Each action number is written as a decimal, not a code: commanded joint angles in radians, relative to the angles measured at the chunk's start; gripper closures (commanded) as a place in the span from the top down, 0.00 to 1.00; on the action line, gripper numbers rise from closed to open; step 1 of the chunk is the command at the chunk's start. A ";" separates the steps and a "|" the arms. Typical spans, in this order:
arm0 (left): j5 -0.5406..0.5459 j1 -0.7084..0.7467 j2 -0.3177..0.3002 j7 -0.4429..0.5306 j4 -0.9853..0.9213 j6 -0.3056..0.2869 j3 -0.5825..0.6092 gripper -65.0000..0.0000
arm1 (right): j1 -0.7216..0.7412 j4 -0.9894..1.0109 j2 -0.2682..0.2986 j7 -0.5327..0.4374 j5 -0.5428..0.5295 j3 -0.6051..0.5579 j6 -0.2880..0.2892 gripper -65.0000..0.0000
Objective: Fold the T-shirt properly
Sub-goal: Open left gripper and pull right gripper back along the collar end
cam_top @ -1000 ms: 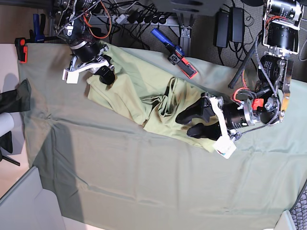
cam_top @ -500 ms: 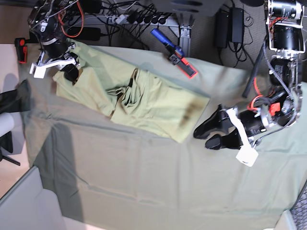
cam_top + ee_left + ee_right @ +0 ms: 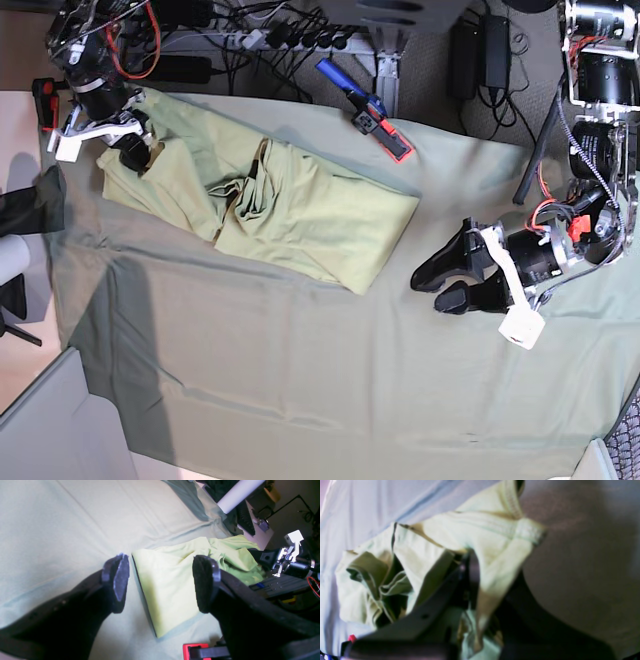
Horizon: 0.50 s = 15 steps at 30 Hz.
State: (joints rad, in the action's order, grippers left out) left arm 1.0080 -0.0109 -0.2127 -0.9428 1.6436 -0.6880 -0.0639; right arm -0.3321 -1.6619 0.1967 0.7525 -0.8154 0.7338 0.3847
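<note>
The pale yellow-green T-shirt [image 3: 300,215] lies crumpled and stretched out on the grey-green table cloth [image 3: 300,380], running from the far left corner toward the middle. My right gripper [image 3: 128,140] is at the far left, shut on the T-shirt's end; in the right wrist view the fabric [image 3: 490,537] drapes over the closed fingers [image 3: 470,580]. My left gripper [image 3: 440,285] stands open on the right, just off the T-shirt's near corner. The left wrist view has both pads [image 3: 117,580] wide apart, with the T-shirt [image 3: 175,555] lying beyond them and nothing held.
A blue and red clamp [image 3: 372,118] lies at the cloth's back edge, and an orange clamp [image 3: 42,100] sits at the far left corner. Cables and power bricks run behind the table. A white tube [image 3: 240,493] and dark gear stand off the left side.
My right gripper has dragged the T-shirt left and back, pulling it out longer. My left gripper, open throughout, has come off the shirt and drawn back to the right.
</note>
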 commanded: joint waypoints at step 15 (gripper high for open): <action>0.008 -0.016 -0.004 0.018 0.019 -0.010 -0.003 0.66 | 0.009 -0.317 -0.105 0.008 -0.032 -0.001 0.016 0.00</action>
State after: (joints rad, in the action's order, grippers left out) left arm 0.9928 -0.0109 -0.2131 -0.9428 1.6436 -0.6880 -0.0647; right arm -0.3267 -1.9617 0.0811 0.7826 -0.8238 0.7300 0.3851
